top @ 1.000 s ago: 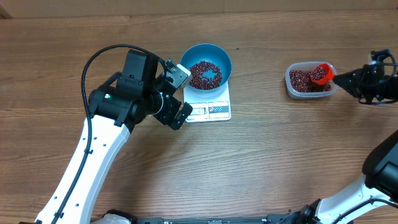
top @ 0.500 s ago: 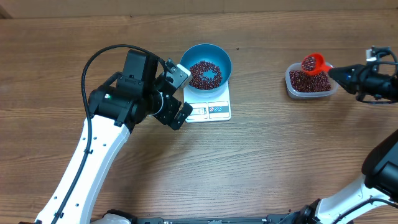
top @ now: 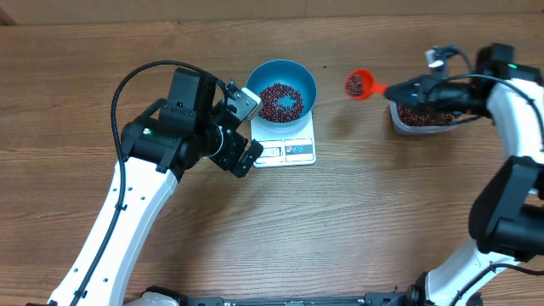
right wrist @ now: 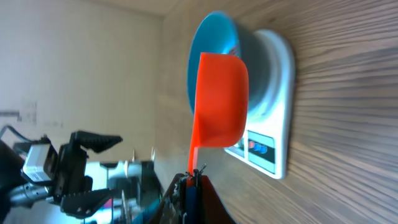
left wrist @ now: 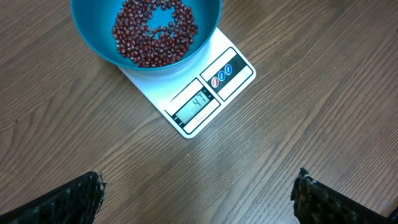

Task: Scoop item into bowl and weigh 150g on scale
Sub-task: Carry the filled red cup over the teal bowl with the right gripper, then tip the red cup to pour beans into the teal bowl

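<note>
Above the wooden table, right claw grips a scoop of beans; left claw gapes wide beside the scale.

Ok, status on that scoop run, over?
Right gripper shut on loaded scoop, mid-air between tub and bowl. Left gripper open, beside scale. Bowl on scale, beans partly in. Nothing blocking the run.

Beans in bowl on scale; tub well right
</note>
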Action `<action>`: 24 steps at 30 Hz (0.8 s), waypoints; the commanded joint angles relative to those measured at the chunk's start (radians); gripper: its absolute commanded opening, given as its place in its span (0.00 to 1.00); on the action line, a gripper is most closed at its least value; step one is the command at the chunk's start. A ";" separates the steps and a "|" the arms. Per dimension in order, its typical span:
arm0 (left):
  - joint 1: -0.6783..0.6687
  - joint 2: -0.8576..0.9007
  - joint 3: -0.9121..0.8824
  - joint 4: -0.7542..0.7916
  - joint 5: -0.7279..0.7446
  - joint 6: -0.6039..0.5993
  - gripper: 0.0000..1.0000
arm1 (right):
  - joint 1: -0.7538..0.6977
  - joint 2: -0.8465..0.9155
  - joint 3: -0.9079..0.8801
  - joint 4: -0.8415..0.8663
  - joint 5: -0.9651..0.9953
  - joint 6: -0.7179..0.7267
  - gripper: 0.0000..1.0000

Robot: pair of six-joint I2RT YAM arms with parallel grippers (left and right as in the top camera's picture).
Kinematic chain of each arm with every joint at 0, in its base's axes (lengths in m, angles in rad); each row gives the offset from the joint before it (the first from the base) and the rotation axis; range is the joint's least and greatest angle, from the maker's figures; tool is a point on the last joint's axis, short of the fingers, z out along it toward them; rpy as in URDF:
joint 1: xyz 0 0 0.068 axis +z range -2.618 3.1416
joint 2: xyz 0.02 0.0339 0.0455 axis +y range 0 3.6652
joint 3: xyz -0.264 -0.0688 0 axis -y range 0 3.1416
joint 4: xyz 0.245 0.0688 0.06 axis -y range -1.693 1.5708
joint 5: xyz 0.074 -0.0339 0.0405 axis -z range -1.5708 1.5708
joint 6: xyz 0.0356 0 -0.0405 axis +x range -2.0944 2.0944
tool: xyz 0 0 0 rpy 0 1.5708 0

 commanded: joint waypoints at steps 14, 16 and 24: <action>0.005 -0.011 0.021 0.004 0.019 -0.007 0.99 | 0.354 0.002 0.119 0.247 0.325 0.305 0.04; 0.005 -0.011 0.021 0.004 0.019 -0.007 0.99 | 0.385 0.002 0.135 0.252 0.400 0.306 0.04; 0.005 -0.011 0.021 0.004 0.019 -0.007 1.00 | 0.478 0.002 0.161 0.258 0.639 0.306 0.04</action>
